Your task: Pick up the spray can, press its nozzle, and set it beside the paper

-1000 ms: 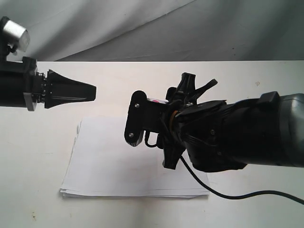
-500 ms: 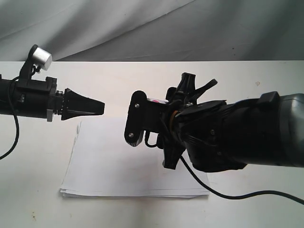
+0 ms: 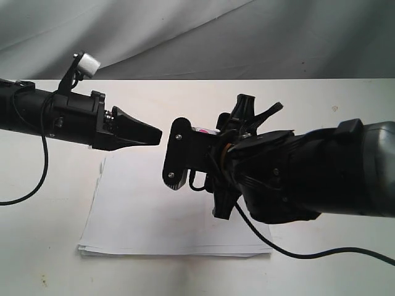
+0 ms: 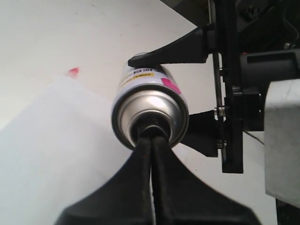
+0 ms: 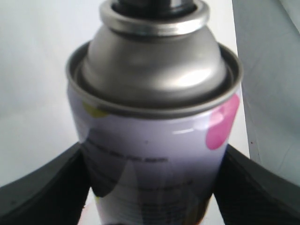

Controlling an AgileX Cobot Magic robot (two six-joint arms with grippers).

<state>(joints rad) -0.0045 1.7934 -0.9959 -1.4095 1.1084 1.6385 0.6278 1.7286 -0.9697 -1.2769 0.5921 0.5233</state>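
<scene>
My right gripper (image 5: 152, 159) is shut on the spray can (image 5: 154, 131), a silver cylinder with a printed label and pink patches. It holds the can above the paper (image 3: 148, 209). Its fingers (image 4: 173, 47) clamp the can's sides. The can's domed top (image 4: 150, 108) faces my left gripper (image 4: 151, 137), which is shut. Its joined tips meet the black nozzle (image 4: 152, 125) in the middle of the dome. In the exterior view the left gripper (image 3: 154, 132) points right at the right gripper (image 3: 178, 153), whose finger plate hides almost all of the can.
The white sheets (image 4: 51, 154) lie on a white table (image 3: 345, 98) under both grippers. A small red mark (image 4: 72, 71) shows on the table by the paper's edge. A grey cloth (image 3: 197, 37) hangs behind. A black cable (image 3: 296, 250) trails off the right arm.
The left arm has travelled right across the table over the last second. Its shut tip now sits right at the right gripper. The right arm and the can have stayed still.
</scene>
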